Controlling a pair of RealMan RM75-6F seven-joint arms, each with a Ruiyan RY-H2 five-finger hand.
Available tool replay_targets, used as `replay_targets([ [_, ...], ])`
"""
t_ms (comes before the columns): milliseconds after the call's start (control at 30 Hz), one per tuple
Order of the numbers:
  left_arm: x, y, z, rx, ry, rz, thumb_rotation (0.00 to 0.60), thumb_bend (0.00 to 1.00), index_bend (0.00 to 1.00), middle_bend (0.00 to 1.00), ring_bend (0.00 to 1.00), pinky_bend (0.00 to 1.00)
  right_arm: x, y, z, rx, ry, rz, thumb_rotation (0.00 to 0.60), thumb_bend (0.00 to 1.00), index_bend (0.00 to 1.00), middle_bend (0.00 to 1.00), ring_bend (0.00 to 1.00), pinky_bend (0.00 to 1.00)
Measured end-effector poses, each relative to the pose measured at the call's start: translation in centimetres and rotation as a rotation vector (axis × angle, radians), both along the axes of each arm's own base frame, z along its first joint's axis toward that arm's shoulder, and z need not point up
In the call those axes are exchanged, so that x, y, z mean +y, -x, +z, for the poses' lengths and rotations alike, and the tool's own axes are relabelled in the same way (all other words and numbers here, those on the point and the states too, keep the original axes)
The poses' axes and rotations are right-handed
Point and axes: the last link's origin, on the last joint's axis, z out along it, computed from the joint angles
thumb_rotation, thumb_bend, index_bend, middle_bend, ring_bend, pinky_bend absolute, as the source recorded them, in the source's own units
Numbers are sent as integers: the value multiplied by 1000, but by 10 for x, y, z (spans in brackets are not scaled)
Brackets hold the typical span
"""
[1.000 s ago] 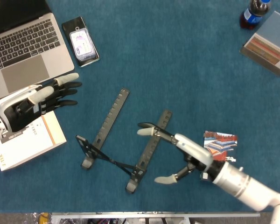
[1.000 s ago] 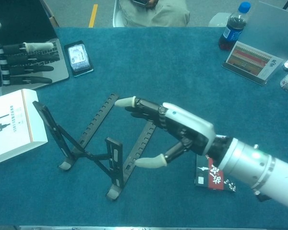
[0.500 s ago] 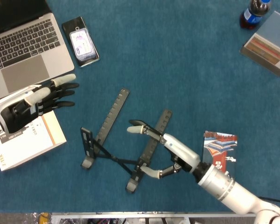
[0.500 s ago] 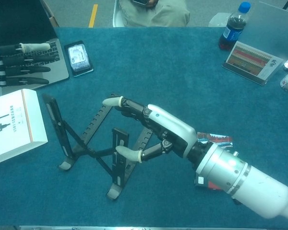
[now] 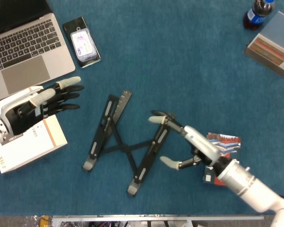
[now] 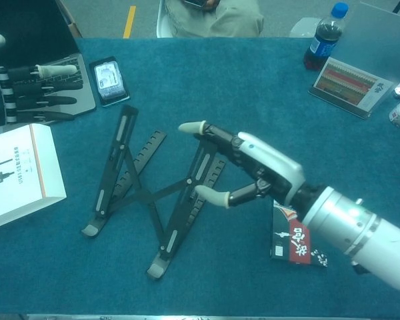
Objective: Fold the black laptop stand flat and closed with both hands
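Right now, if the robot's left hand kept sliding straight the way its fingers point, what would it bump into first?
Probably the black laptop stand. The left hand hovers open, fingers pointing across the table toward the stand's upper end. Height is hard to judge, so it might pass just above the bars.

The black laptop stand (image 5: 122, 142) lies collapsed low on the blue worktop (image 5: 189, 71), near its centre. Its two notched side rails run from about 7 o'clock to 1 o'clock, spread apart and joined by thin crossed struts, hooked feet at the near ends.
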Motion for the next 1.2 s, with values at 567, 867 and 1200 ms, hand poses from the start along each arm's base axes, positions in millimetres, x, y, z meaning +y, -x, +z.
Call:
replay_targets([
  [567,1,0,-3,63,-16,-64,251,246,15,42,0,85,-18,31,55,96,130,37,600,297,100,8,0,0],
  [867,1,6,-9,240,-29,-208,557,246,55,137,105,99,-22,45,58,277,157,178,600,280,100,8,0,0],
  [1200,0,11,-25,511,-140,-466,600,246,159,189,149,107,-24,60,56,505,267,351,600,155,100,8,0,0],
])
